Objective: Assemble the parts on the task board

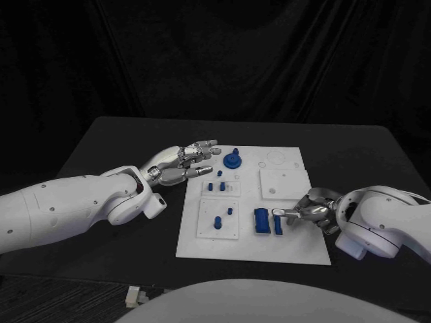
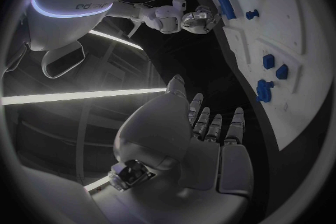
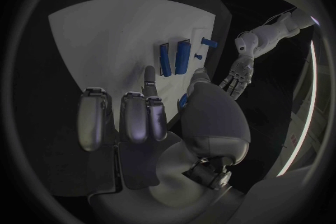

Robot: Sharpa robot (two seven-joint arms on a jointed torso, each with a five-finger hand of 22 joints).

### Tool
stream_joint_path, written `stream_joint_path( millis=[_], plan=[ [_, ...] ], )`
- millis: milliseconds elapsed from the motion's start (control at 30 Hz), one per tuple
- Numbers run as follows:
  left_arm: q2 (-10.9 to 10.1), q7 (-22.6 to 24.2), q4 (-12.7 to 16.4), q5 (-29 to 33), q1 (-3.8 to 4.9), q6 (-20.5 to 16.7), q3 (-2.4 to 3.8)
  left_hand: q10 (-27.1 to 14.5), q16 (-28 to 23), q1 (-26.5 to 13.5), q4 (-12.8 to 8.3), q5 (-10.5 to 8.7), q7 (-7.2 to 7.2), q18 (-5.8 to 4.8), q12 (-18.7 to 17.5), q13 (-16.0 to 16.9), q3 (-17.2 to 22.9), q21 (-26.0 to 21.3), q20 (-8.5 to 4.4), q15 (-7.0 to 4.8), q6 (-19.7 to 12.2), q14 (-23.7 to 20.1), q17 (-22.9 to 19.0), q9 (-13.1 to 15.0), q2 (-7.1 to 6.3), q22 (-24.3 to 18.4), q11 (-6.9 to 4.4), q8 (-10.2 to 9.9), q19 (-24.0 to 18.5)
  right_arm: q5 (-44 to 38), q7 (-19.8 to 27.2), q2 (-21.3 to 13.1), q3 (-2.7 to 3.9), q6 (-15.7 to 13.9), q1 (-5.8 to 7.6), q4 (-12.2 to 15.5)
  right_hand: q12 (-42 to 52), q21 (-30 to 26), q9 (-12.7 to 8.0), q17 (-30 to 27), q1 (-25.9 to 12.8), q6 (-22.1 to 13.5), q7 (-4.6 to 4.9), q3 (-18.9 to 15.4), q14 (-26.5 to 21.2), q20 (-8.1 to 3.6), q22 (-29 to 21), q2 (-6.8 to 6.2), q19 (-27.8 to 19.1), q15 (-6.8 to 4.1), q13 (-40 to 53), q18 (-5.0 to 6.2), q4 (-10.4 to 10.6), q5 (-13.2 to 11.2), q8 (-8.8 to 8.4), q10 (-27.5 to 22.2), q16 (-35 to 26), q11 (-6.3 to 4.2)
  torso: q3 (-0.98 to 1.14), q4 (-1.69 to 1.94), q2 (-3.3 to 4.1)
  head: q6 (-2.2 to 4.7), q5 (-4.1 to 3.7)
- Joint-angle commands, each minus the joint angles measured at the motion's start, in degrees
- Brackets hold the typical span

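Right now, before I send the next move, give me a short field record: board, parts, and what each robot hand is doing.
board: white rectangular task board in the middle of the black table
parts: small blue plastic pieces on the board, including two long blue bars side by side and a round blue knob
left robot hand: fingers spread, holding nothing, at the board's left far edge
right robot hand: at the board's right edge beside the bars; any grip cannot be told
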Motion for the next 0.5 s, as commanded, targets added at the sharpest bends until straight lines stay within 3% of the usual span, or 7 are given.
stream_joint_path(
  millis=[33, 100, 133, 200, 267, 333, 500],
  plan=[
    [0.0, 2.3, 0.2, 0.1, -0.08, 0.3, 0.06, 0.1, 0.0, 0.5, -0.1, -0.35, 0.36, 1.08, 0.2, 0.1, 0.4, 0.4, -0.11, 0.34, 0.2, -0.1, 0.0, 0.1, -0.07, 0.1, 0.47, 0.2, 0.5, -6.4, 4.7, -1.6, 0.02, -8.8, -0.09, 1.9, 0.8, 0.9, 0.3, 1.7, -2.8, -0.5, 0.01, 0.8, 3.1, 0.39, 12.3, 2.19, 2.7, 0.11, 12.0, 0.77, -0.1, 0.0, 0.67, 5.5, 0.7, 0.42, 0.01, -0.04, 0.00, 0.00, 0.19],
    [0.0, 2.3, 0.2, 0.1, -0.09, 0.3, 0.06, 0.1, 0.0, 0.5, -0.1, -0.35, 0.36, 1.08, 0.2, 0.1, 0.4, 0.4, -0.11, 0.34, 0.2, -0.1, 0.0, 0.1, -0.07, 0.1, 0.47, 0.2, 0.5, -8.4, 7.3, -2.8, 0.02, -11.8, -0.08, 3.1, 1.8, 2.4, 0.5, 3.5, -3.1, -0.6, -0.06, 2.8, 3.5, 0.46, 12.7, 5.80, 3.3, 0.16, 13.3, 0.43, -0.2, 1.4, 1.35, 5.8, 1.6, 0.51, 0.02, -0.03, 0.02, 0.00, 0.05],
    [0.0, 2.3, 0.2, 0.1, -0.09, 0.3, 0.06, 0.1, 0.0, 0.5, -0.1, -0.35, 0.36, 1.08, 0.2, 0.1, 0.4, 0.4, -0.11, 0.34, 0.2, -0.1, 0.0, 0.1, -0.07, 0.1, 0.47, 0.2, 0.5, -9.1, 8.2, -3.2, 0.02, -12.8, -0.08, 3.5, 1.8, 2.5, 0.5, 3.6, -3.1, -0.6, -0.02, 3.2, 3.5, 0.46, 12.8, 6.68, 3.4, 0.16, 13.4, 0.41, -0.3, 1.9, 1.42, 5.8, 1.7, 0.45, 0.03, -0.03, 0.03, 0.00, 0.09],
    [0.0, 2.3, 0.2, 0.1, -0.09, 0.3, 0.06, 0.1, 0.0, 0.5, -0.1, -0.34, 0.36, 1.08, 0.3, 0.1, 0.4, 0.4, -0.10, 0.35, 0.2, -0.1, 0.0, 0.1, -0.09, 0.1, 0.47, 0.2, 0.5, -10.5, 11.1, -4.4, 0.02, -15.0, -0.08, 4.5, 2.3, 3.5, 0.5, 4.8, -3.8, -0.8, -0.06, 4.2, 3.7, 0.46, 13.1, 11.60, 3.7, 0.20, 14.1, 0.18, -0.5, 7.8, 2.02, 5.9, 2.4, 0.68, 0.03, -0.03, 0.04, 0.00, 0.00],
    [0.0, 2.3, 0.2, 0.1, -0.09, 0.3, 0.06, 0.2, 0.0, 0.6, -0.1, -0.31, 0.38, 1.08, 0.3, 0.1, 0.4, 0.4, -0.10, 0.35, 0.3, -0.1, 0.0, 0.1, -0.09, 0.2, 0.50, 0.2, 0.5, -11.3, 13.3, -5.2, 0.01, -16.2, -0.09, 5.2, 2.6, 4.4, 0.1, 5.7, -3.7, -1.1, 0.07, 4.2, 3.8, 0.45, 13.3, 13.43, 4.1, 0.11, 14.5, -0.04, -0.5, 10.2, 2.11, 6.0, 2.8, 0.88, 0.03, -0.02, 0.01, 0.00, -0.10],
    [0.0, 2.3, 0.2, 0.1, -0.10, 0.4, 0.06, 0.2, 0.0, 0.8, -0.1, -0.17, 0.50, 1.08, 0.5, 0.1, 0.5, 0.4, -0.09, 0.26, 0.5, -0.1, 0.0, 0.1, -0.11, 0.1, 0.68, 0.3, 0.5, -11.9, 15.8, -5.8, 0.00, -16.7, -0.15, 5.5, 2.8, 5.2, -0.6, 6.3, -4.2, -1.1, 0.15, 3.5, 3.8, 0.61, 13.6, 14.74, 4.3, 0.32, 14.8, -0.23, -0.5, 10.0, 1.79, 6.0, 3.2, 0.86, 0.02, -0.02, 0.00, 0.00, -0.20],
    [0.1, 2.3, 0.1, 0.1, -0.12, 0.5, 0.06, 0.3, 0.0, 1.0, -0.1, 0.06, 0.70, 1.08, 0.6, 0.1, 0.5, 0.5, -0.08, 0.23, 1.2, 0.0, 0.0, 0.2, -0.09, 0.2, 0.89, 0.4, 0.6, -10.9, 18.8, -6.1, -0.01, -15.1, -0.91, 5.1, 2.6, 7.0, -4.5, 7.6, -6.5, -2.4, 1.41, 0.8, 4.0, 0.98, 14.1, 18.30, 4.9, 0.83, 14.5, -0.63, -0.6, 4.4, -1.51, 6.0, 3.9, 2.12, 0.00, 0.02, -0.04, 0.00, -0.17]
  ],
)
